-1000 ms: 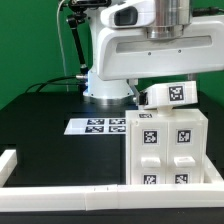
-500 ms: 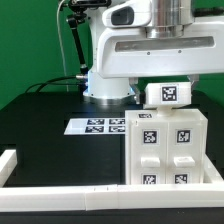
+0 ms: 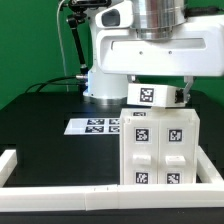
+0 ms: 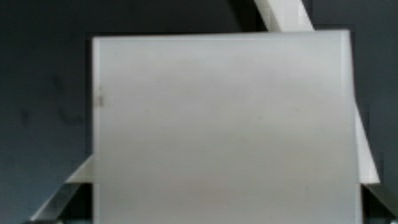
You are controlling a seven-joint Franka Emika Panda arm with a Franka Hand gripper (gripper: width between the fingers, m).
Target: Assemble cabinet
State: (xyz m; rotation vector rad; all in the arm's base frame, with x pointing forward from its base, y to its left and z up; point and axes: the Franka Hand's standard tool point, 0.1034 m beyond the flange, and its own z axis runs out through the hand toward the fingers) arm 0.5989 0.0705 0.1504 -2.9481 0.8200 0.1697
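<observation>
The white cabinet body [image 3: 160, 150] stands on the black table at the exterior view's right, its front faces carrying several marker tags. Directly over its top is a small white tagged block [image 3: 150, 97], and my gripper [image 3: 156, 90] is shut on it from above. Whether the block touches the cabinet top I cannot tell. In the wrist view the block's plain white face [image 4: 217, 120] fills most of the picture. My gripper [image 4: 217, 208] spans it, with dark fingers [image 4: 64, 202] showing at either edge.
The marker board [image 3: 96, 126] lies flat on the table beside the cabinet, toward the exterior view's left. A long low white rail [image 3: 70, 194] runs along the front edge, with a short white end piece [image 3: 8, 163] at the left. The arm's base [image 3: 104, 88] stands behind.
My gripper has carried the tagged block slightly toward the exterior view's left and turned it. The cabinet body has shifted slightly left too.
</observation>
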